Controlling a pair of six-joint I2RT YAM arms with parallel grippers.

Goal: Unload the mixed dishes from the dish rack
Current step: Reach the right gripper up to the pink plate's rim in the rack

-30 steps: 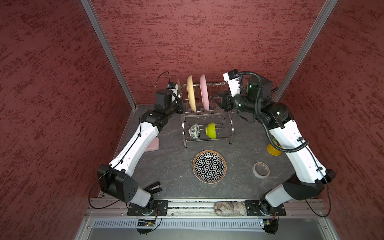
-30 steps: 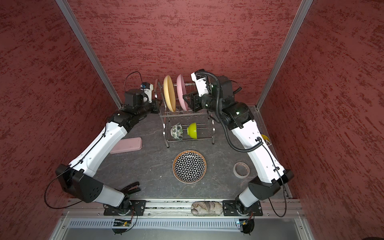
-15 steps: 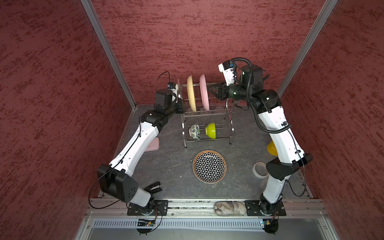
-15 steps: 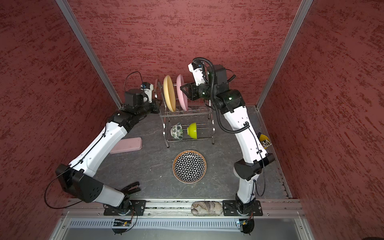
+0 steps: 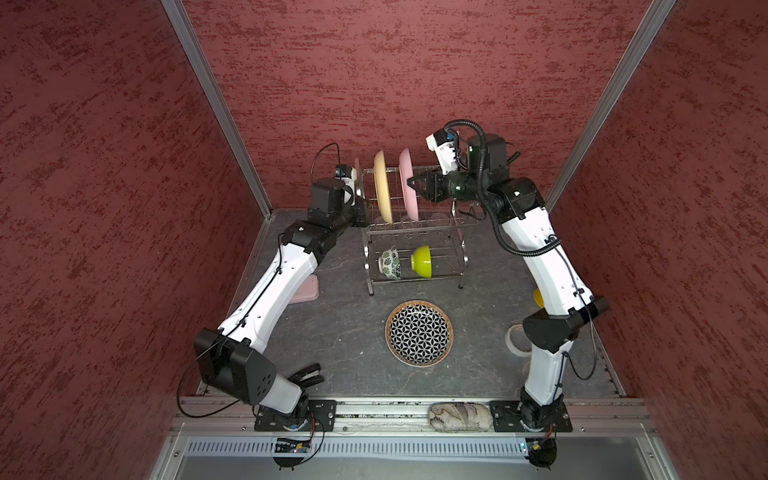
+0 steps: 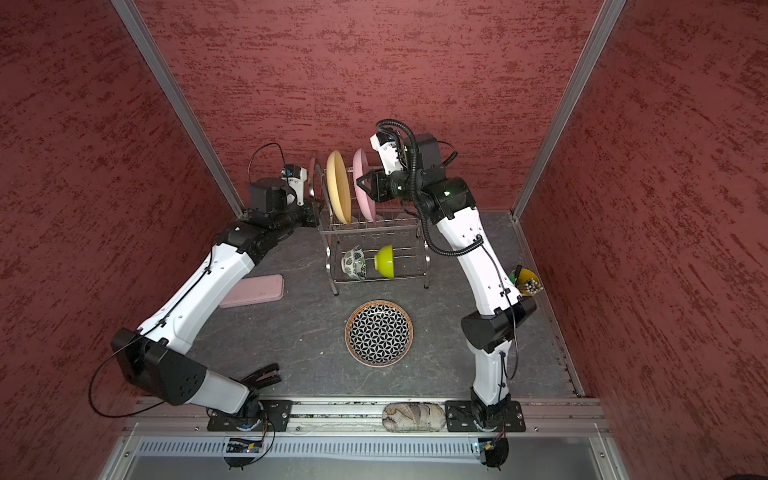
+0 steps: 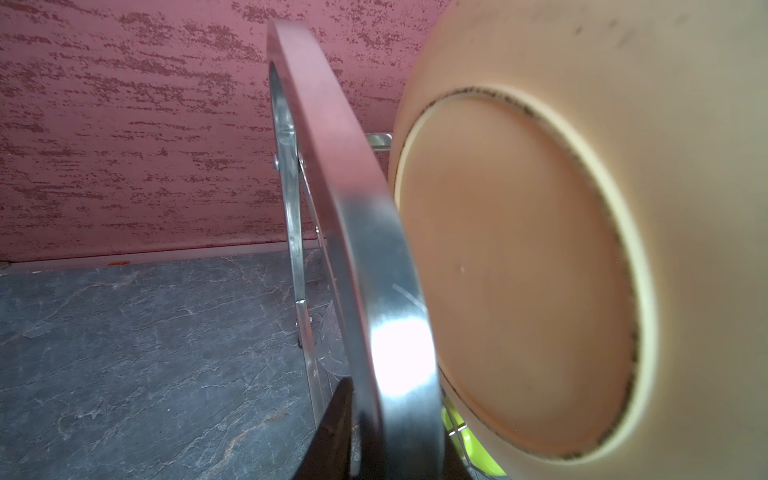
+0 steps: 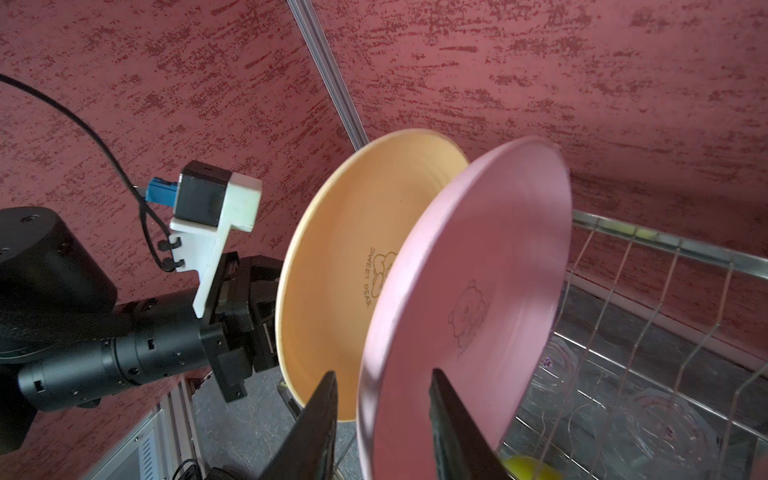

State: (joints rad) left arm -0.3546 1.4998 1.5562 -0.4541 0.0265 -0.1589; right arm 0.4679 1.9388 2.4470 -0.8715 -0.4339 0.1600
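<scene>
The dish rack [image 5: 415, 226] [image 6: 374, 226] stands at the back of the table. On its upper tier a tan-yellow plate [image 5: 382, 191] [image 6: 338, 187] [image 8: 332, 291] [image 7: 519, 270] and a pink plate [image 5: 409, 189] [image 6: 363, 187] [image 8: 478, 291] stand on edge, beside clear tumblers [image 8: 665, 419]. The lower tier holds a green-leaf bowl [image 5: 390, 262] and a lime-green bowl [image 5: 422, 261]. A black-patterned plate [image 5: 419, 333] [image 6: 379, 333] lies flat on the table. My left gripper [image 5: 360, 210] [image 7: 386, 449] is shut on the rack's arched handle [image 7: 361, 270]. My right gripper [image 5: 411, 185] [image 8: 382, 372] straddles the pink plate's rim, open, with a gap at one finger.
A flat pink box [image 6: 255, 291] lies under the left arm. A yellow bucket of utensils [image 6: 525, 280] stands at the right edge and a tape roll [image 5: 515, 338] lies near it. A black clip [image 5: 307, 374] and a bundled cloth [image 5: 459, 415] sit at the front.
The right arm has swung in from the rack's right end, above the upper tier, to the pink plate. Its jaws have narrowed slightly around the rim. The left arm has not moved.
</scene>
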